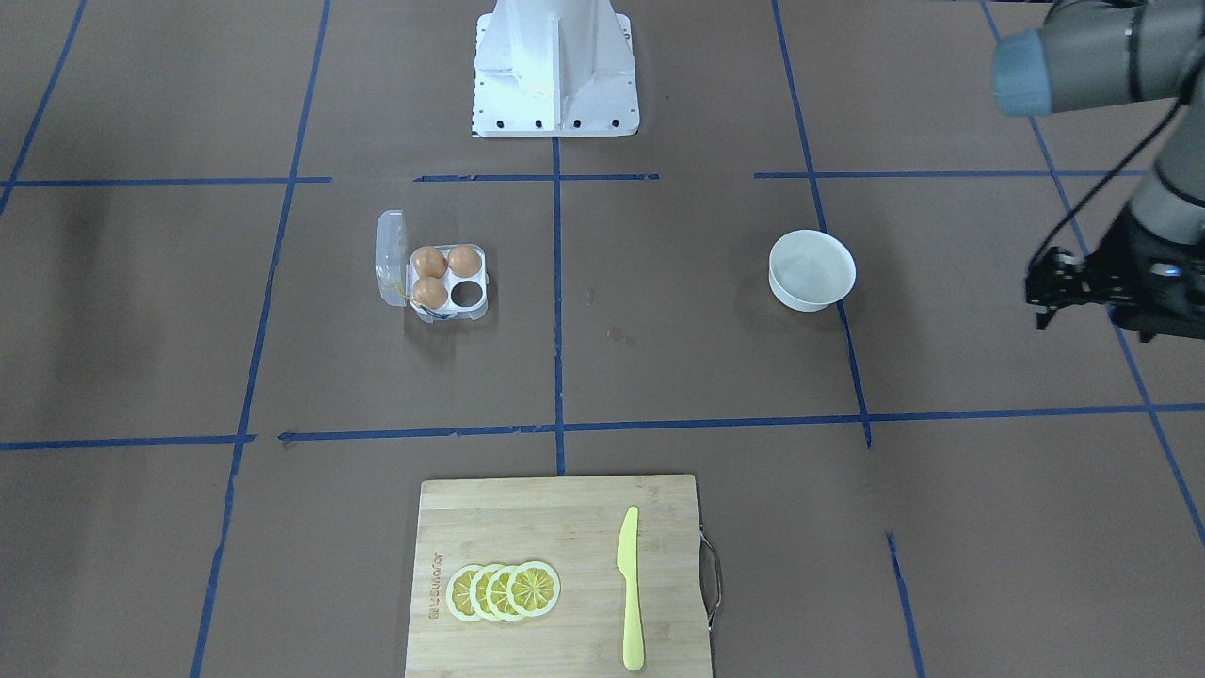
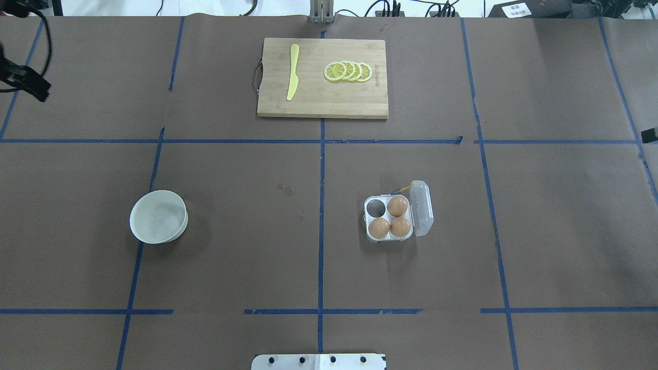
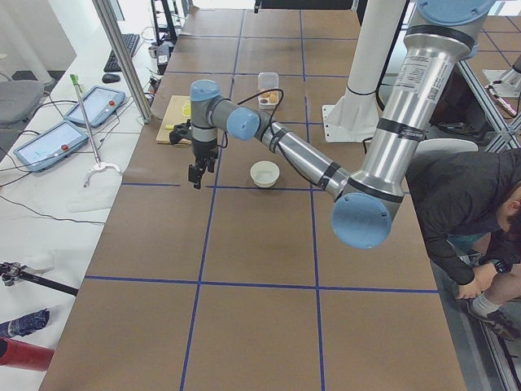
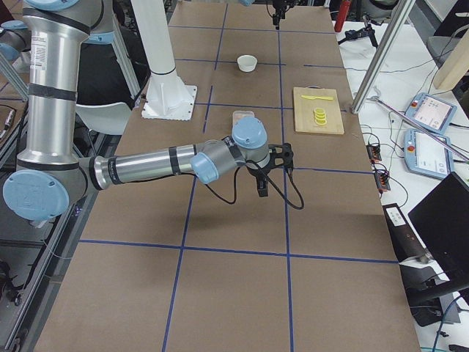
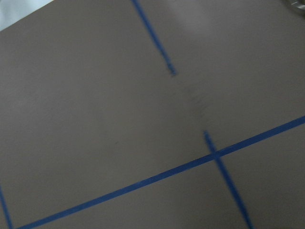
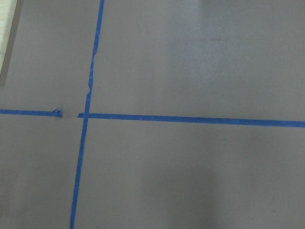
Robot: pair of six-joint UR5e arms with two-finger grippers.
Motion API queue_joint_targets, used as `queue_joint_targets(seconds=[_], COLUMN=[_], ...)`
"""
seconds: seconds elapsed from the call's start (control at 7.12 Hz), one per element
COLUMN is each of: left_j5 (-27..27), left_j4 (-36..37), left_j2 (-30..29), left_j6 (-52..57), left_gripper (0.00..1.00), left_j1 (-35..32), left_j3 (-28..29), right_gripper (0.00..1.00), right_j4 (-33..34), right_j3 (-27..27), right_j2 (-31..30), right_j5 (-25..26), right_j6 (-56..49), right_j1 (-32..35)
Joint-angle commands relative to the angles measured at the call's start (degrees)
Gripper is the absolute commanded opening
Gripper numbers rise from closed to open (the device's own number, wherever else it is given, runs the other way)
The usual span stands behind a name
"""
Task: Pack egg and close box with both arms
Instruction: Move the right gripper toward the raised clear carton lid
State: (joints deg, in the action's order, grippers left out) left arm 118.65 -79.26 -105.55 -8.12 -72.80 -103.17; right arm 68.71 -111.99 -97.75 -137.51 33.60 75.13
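The box [image 1: 442,282] is a clear four-cell carton lying right of the table's middle in the overhead view [image 2: 372,235], its lid [image 2: 422,208] open. Three alike brown eggs [image 2: 397,206] fill three cells, so I cannot tell which is the task's egg. The fourth cell [image 2: 376,207] is empty. My left gripper [image 1: 1040,299] hangs above the table's far left corner [image 2: 35,90], well away from the box, and looks open and empty. Only a sliver of my right gripper [image 2: 650,135] shows at the table's right edge. It also shows in the exterior right view [image 4: 261,189], and is open and empty.
A round white bowl [image 2: 158,216], which looks empty, stands on the left half. A wooden cutting board [image 2: 323,103] at the far edge holds lemon slices [image 2: 348,71] and a yellow knife [image 2: 293,72]. The white pedestal [image 1: 555,66] stands at the robot's side.
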Motion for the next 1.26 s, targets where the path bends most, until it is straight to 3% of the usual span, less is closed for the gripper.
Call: queue_joint_targets(seconds=[0.0,0.28,0.56,0.7,0.98,1.12], left_j5=[3.6,12.6,13.4,13.4,13.3,13.4], left_j4=[1.5,-0.2,-1.3,-1.3,-1.4,-1.4], left_j2=[6.0,13.3,15.5,15.4,15.3,15.2], left_j6=[8.5,17.0,17.4,17.4,17.4,17.4], left_gripper=[1.00,1.00,1.00,1.00,1.00,1.00], left_j1=[-13.1,-21.3,-22.9,-22.9,-22.7,-22.7], left_j3=[2.5,2.9,2.9,2.8,2.5,2.5], right_gripper=[1.00,1.00,1.00,1.00,1.00,0.99], right_j4=[-0.1,-0.8,-3.3,-3.3,-1.2,2.9], right_j3=[-4.8,-7.0,-7.3,-7.8,-5.2,-2.6], right_j2=[0.0,0.0,0.2,0.7,8.0,14.0], right_j5=[5.9,11.4,16.5,22.9,29.7,30.5], right_j6=[9.4,15.5,22.6,27.5,33.5,34.3], right_j1=[-10.0,-19.1,-27.8,-34.1,-41.7,-42.0])
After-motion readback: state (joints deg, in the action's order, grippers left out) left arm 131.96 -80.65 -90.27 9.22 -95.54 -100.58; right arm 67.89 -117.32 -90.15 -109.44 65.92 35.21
